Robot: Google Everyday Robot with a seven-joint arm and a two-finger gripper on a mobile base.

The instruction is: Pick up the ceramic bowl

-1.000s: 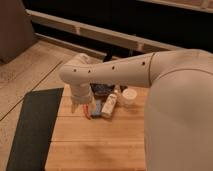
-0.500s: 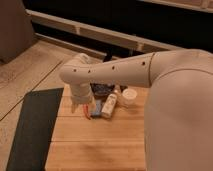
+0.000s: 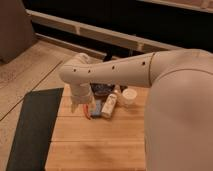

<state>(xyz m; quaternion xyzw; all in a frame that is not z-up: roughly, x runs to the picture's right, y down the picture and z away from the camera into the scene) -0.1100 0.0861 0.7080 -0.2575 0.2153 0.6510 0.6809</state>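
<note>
My white arm reaches across the view from the right, and its wrist bends down over the wooden table [image 3: 95,145]. The gripper [image 3: 81,106] hangs at the table's far left part, just left of a blue packet [image 3: 96,107]. A dark rounded shape [image 3: 103,90] shows just under the arm at the table's far edge. It looks like the ceramic bowl, and the arm hides most of it. The gripper is to its left and a little nearer to me.
A small white cup [image 3: 130,97] stands at the far right of the table. A pale bottle [image 3: 109,106] lies on its side between the cup and the blue packet. A dark mat [image 3: 30,130] covers the floor left of the table. A dark ledge runs behind.
</note>
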